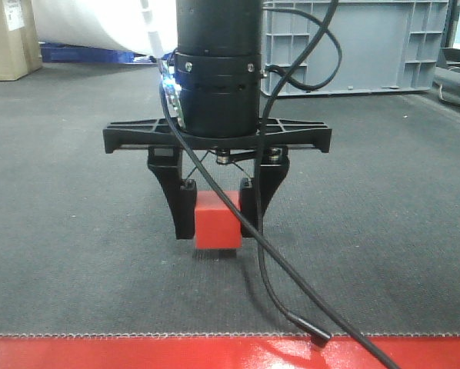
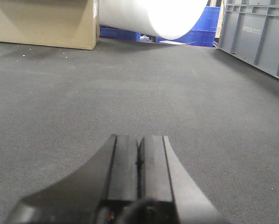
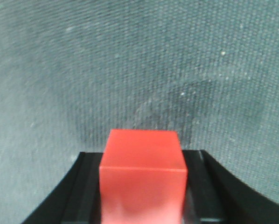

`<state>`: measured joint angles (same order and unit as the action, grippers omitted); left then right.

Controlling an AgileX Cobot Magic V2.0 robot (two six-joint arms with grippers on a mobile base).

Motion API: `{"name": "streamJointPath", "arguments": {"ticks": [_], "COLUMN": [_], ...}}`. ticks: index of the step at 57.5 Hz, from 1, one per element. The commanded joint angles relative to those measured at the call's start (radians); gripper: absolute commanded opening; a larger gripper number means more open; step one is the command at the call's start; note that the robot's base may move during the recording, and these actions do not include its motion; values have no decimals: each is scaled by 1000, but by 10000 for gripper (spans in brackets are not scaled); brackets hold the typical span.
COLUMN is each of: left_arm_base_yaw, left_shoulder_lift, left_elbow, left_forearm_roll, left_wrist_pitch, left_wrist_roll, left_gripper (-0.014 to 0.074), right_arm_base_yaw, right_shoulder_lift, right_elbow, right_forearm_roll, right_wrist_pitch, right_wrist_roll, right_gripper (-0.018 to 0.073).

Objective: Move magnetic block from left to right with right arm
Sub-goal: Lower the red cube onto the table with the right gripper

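A: Where does the magnetic block sit relative to the right gripper?

B: Directly between its fingers. I read the jaws as clamped on the cube's two side faces; in the right wrist view the magnetic block fills the gap between the fingers, with the grey mat below it. It's a cube, so there's no long axis to note.

A: Lifted or resting?

B: In the front view the block's lower edge is at or just above the mat; I cannot tell which.

A: And the other arm?

B: The left gripper has its fingers pressed together on nothing, aimed at bare mat, with the grey crate off to one side. The right arm already has the block, so I judge the next move to be setting it down on the mat at about the same spot and opening the jaws
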<state>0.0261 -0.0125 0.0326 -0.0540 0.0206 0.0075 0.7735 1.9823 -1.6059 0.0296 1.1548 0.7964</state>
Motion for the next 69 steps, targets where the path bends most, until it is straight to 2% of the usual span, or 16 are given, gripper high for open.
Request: {"name": "streamJointPath", "arguments": {"ticks": [1,15,28,34,49,69], "left_arm_base_yaw": [-7,-7,-7,-7,-7,-7], "left_shoulder_lift": [-9,-9,-9,-9,-9,-9], "left_elbow": [8,8,8,8,8,8], "left_forearm_roll": [-3,-3,-3,-3,-3,-3], "left_wrist_pitch": [-81,-81,-81,-81,-81,-81], "left_wrist_roll": [-7,-7,-7,-7,-7,-7], "left_gripper": [-126,-126,-126,-126,-126,-126], "right_arm_base_yaw": [-1,-6,-7,-5,-2,6], "right_shoulder_lift": [-50,-42,-29,-29,-36,-177], "right_elbow": [-32,-32,-32,-32,-32,-32], "right_forearm_roll": [-10,-30,-36,-36,-48,-140], "right_wrist_pitch": [6,11,2,-7,-8,-9], "right_wrist_roll": [6,5,5,5,5,-7], "right_gripper": [304,314,463,503,505,505]}}
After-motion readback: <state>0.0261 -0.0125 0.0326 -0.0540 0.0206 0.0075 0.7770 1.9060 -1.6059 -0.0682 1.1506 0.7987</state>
